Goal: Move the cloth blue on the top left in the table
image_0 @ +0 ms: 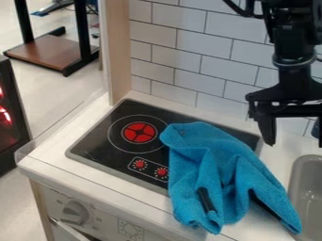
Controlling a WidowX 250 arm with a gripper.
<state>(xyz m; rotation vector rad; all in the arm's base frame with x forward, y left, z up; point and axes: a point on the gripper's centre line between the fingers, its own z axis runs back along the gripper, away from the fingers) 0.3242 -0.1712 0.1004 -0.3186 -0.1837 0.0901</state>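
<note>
Overhead at right, the black arm (293, 44) hangs upright before the tile wall (173, 44), its gripper (293, 134) pointing down with fingers (268, 131) spread well apart. Across the right part of the stovetop (104, 143) and onto the white counter (50, 153) lies the rumpled blue cloth (213, 164). Markings ring the front knob (75, 212), too small to make out.

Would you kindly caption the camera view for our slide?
Blue cloth draped over stove and counter, open black gripper at upper right.
</note>
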